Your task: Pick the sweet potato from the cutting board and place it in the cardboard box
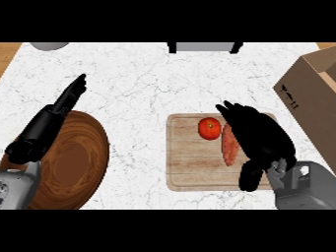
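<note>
Sitting on the marble counter (pixel 149 88), the cardboard box (pixel 323 98) at far right shows nothing inside yet. Sweet potato (pixel 230 143) is on the cutting board (pixel 192 167) beside a tomato (pixel 210 128); right hand (pixel 261 140) w/ fingers spread over it, not lifted. Left hand (pixel 61 106) straight, idle. Grasp, carry, drop all left.

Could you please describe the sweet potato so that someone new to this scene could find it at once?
Find the pale wooden cutting board on the white counter. The sweet potato lies on its right half, partly under the right hand. It is long and reddish-orange, unlike the round red tomato beside it.
</note>
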